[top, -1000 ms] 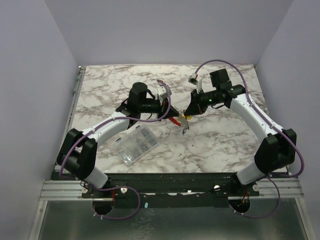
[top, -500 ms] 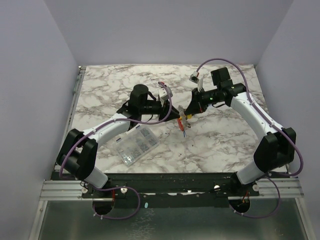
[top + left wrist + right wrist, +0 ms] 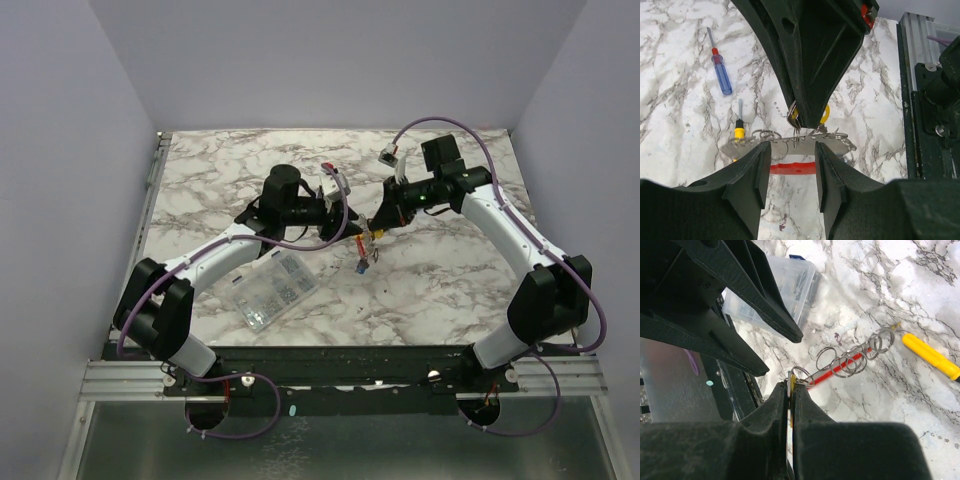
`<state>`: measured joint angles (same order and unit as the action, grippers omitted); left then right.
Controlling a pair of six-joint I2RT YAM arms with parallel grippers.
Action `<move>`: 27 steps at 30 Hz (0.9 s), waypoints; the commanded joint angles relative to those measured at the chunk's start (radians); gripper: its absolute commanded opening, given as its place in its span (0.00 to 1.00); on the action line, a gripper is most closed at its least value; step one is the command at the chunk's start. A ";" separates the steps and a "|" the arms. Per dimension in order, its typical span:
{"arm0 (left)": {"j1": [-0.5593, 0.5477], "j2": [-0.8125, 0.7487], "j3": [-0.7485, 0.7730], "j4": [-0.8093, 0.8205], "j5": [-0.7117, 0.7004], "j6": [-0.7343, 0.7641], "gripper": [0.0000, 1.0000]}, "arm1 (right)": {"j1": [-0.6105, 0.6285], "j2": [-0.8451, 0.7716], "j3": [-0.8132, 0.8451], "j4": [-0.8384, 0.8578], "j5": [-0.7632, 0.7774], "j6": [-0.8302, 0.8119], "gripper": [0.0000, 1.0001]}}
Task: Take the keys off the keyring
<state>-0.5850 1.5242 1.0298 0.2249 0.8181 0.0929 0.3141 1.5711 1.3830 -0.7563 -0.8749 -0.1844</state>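
Note:
The keyring is a grey metal plate [image 3: 790,145] carrying several wire rings, with a red band [image 3: 792,167] beneath it. It shows in the right wrist view as a row of rings [image 3: 850,360] over the marble. My right gripper [image 3: 790,386] is shut on a yellow-tagged key [image 3: 825,114] whose ring [image 3: 803,375] links to the plate. My left gripper [image 3: 792,150] is open, its fingertips just in front of the plate, with marble showing between them. In the top view both grippers meet at mid-table: left [image 3: 348,228], right [image 3: 377,228], with the other keys [image 3: 364,258] dangling below.
A blue-and-red screwdriver [image 3: 720,70] and a yellow-handled screwdriver [image 3: 739,131] lie on the marble beyond the keyring. A clear compartment box [image 3: 272,290] sits near the left arm. The table's metal rail [image 3: 920,75] runs along the front edge.
My left gripper has shifted slightly right, closer to the right gripper. The dangling keys have swung a little left. The right arm has barely moved.

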 commanded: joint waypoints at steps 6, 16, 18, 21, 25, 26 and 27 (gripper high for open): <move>-0.038 0.011 0.056 -0.108 -0.043 0.159 0.46 | 0.000 -0.009 0.011 -0.010 -0.050 0.005 0.01; -0.066 0.037 0.086 -0.126 -0.098 0.186 0.44 | 0.012 -0.019 0.000 -0.009 -0.055 0.013 0.01; -0.069 0.040 0.088 -0.132 -0.101 0.194 0.41 | 0.014 -0.020 -0.002 -0.009 -0.059 0.013 0.01; -0.075 0.048 0.088 -0.134 -0.112 0.205 0.37 | 0.019 -0.023 -0.004 -0.009 -0.061 0.014 0.01; -0.084 0.055 0.091 -0.144 -0.136 0.227 0.30 | 0.024 -0.023 -0.004 -0.011 -0.065 0.016 0.01; -0.086 0.057 0.093 -0.145 -0.140 0.230 0.29 | 0.025 -0.023 -0.004 -0.012 -0.065 0.016 0.01; -0.087 0.058 0.094 -0.146 -0.141 0.233 0.28 | 0.024 -0.024 -0.004 -0.014 -0.065 0.016 0.01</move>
<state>-0.6598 1.5677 1.0889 0.1001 0.7120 0.2886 0.3283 1.5707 1.3827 -0.7570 -0.8913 -0.1829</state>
